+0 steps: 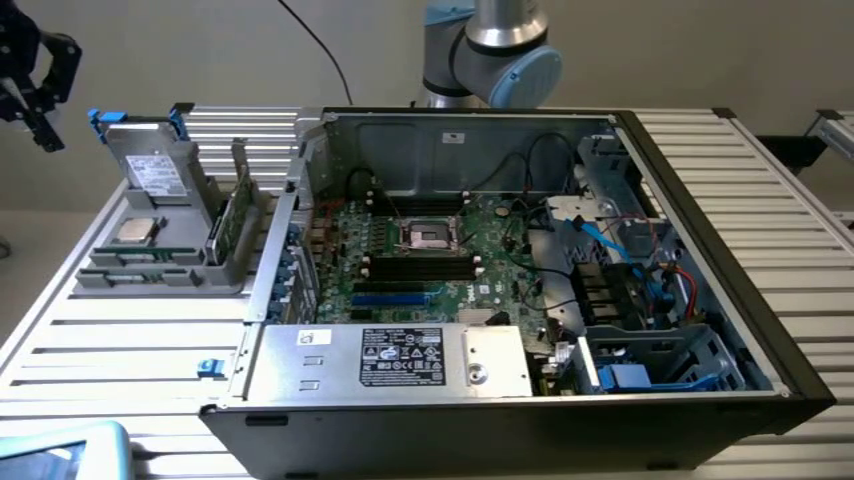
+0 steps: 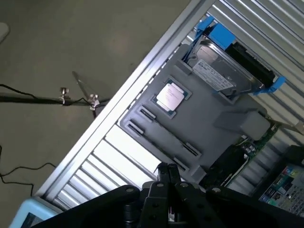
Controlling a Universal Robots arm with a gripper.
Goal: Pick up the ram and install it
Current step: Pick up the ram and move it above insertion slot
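The ram [image 1: 230,226] is a thin green stick standing on edge in a grey holder [image 1: 147,272] on the slatted table, at the exterior view's left of the open computer case. In the wrist view its thin edge [image 2: 255,141] shows within the holder [image 2: 204,118]. My gripper [image 1: 47,135] hangs high above the table's far left corner, well apart from the ram, with nothing in it. Its black fingers [image 2: 161,176] are pressed together in the wrist view. The black memory slots [image 1: 420,266] lie on the motherboard [image 1: 400,290] inside the case.
The holder also carries a square silver processor [image 1: 138,231] [image 2: 170,96] and a hard drive in blue brackets [image 1: 158,170] [image 2: 224,70]. The case walls [image 1: 287,240] rise beside the holder. Cables and a power supply [image 1: 400,358] crowd the case. A tripod [image 2: 61,97] stands on the floor.
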